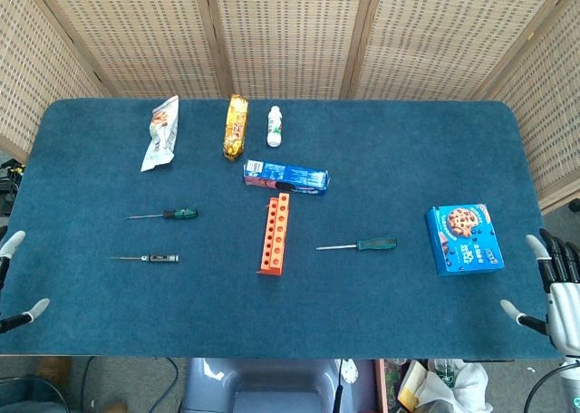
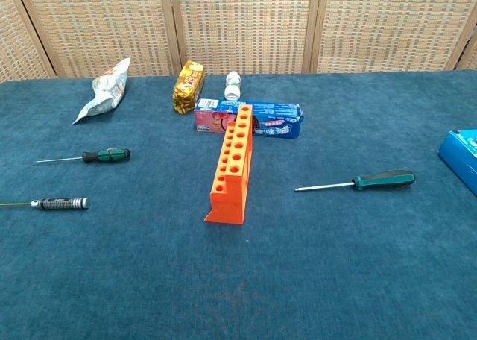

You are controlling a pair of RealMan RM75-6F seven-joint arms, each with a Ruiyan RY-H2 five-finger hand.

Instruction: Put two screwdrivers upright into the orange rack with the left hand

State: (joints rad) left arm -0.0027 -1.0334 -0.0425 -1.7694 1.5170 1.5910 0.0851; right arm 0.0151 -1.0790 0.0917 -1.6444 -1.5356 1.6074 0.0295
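The orange rack [image 1: 275, 235] [image 2: 232, 163] lies in the middle of the blue table with its holes empty. A green-handled screwdriver [image 1: 168, 215] [image 2: 89, 156] and a black-handled screwdriver [image 1: 149, 258] [image 2: 52, 203] lie flat to its left. Flat on the rack's right is a teal-handled screwdriver [image 1: 361, 245] [image 2: 365, 181]. My left hand [image 1: 11, 250] shows only partly at the table's left front corner, fingers apart, holding nothing, well clear of the screwdrivers. At the right front corner my right hand [image 1: 557, 282] is spread and empty. Neither hand shows in the chest view.
Along the back lie a white snack bag [image 1: 160, 132], a yellow packet [image 1: 236, 126] and a small white bottle [image 1: 274, 125]. A long blue box [image 1: 286, 177] lies just behind the rack. A blue cookie box [image 1: 464, 239] sits at the right.
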